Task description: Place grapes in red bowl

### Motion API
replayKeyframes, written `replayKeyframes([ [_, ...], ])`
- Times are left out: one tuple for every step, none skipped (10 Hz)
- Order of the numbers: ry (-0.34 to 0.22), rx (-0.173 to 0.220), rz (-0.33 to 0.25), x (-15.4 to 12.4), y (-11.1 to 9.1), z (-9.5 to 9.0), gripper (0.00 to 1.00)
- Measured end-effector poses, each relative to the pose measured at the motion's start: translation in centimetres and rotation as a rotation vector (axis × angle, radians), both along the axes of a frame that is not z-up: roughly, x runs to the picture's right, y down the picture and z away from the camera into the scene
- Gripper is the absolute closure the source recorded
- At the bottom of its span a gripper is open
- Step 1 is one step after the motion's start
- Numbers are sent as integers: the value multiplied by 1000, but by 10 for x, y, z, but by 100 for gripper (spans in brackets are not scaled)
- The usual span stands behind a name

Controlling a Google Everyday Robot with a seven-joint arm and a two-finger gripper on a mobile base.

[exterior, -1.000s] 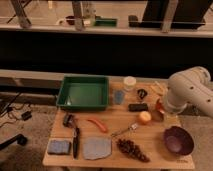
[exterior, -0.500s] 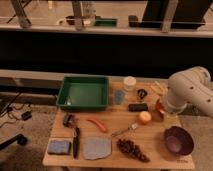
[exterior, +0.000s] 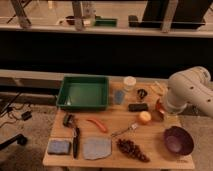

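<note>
The grapes (exterior: pixel 132 149), a long dark purple bunch, lie on the wooden table (exterior: pixel 112 117) near its front edge, with nothing touching them. The red bowl (exterior: pixel 159 106) shows only as a shiny red-orange sliver at the table's right side, mostly covered by my white arm (exterior: pixel 187 92). My gripper (exterior: pixel 164 113) is held well above the table under that arm, beside the red bowl and well right of the grapes, holding nothing.
A larger purple bowl (exterior: pixel 178 140) sits front right, with a round orange fruit (exterior: pixel 145 117) and a fork (exterior: pixel 125 131) nearby. A green tray (exterior: pixel 83 92) fills the back left. A grey cloth (exterior: pixel 96 148), blue sponge (exterior: pixel 59 146), black brush (exterior: pixel 76 141) and orange pepper (exterior: pixel 98 125) lie along the front left.
</note>
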State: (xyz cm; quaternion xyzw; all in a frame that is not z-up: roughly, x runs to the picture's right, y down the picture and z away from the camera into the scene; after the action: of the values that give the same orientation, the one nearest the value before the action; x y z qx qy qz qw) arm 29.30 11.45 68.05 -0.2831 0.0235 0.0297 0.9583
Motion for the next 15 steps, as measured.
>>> replayKeyframes([
  [0,0,0,0,0,0,20],
  [0,0,0,0,0,0,20],
  [0,0,0,0,0,0,20],
  [0,0,0,0,0,0,20],
  [0,0,0,0,0,0,20],
  [0,0,0,0,0,0,20],
  [0,0,0,0,0,0,20],
  [1,0,1,1,0,0,20],
  [-10,4,-12,-2,3,-3,20],
  [-23,11,-20,-8,5,-6,20],
  [-38,16,-27,-16,6,-8,20],
  [-54,21,-39,-23,7,-10,20],
  [-69,28,-48,-30,11,-14,20],
  [-80,33,-55,-35,13,-17,20],
  [-98,34,-67,-44,16,-21,20],
])
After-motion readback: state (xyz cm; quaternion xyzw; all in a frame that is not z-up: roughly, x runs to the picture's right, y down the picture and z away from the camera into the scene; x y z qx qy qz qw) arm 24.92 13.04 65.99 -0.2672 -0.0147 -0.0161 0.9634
